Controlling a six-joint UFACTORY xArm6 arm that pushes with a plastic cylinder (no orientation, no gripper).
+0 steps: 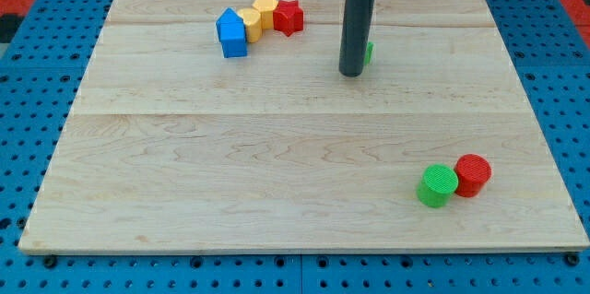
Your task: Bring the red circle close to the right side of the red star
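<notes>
The red star [289, 17] lies near the view's top, left of centre, at the right end of a row of blocks. The red circle [473, 174] lies near the view's bottom right, touching a green circle [437, 186] on its left. My tip [350, 73] rests on the board in the upper middle, right of the red star and far above and left of the red circle. A small green block [369, 52] shows only as a sliver behind the rod.
A yellow block [265, 7] and another yellow block [249, 23] sit left of the red star, with a blue block [232, 34] at the row's left end. The wooden board [184, 165] lies on a blue pegboard table.
</notes>
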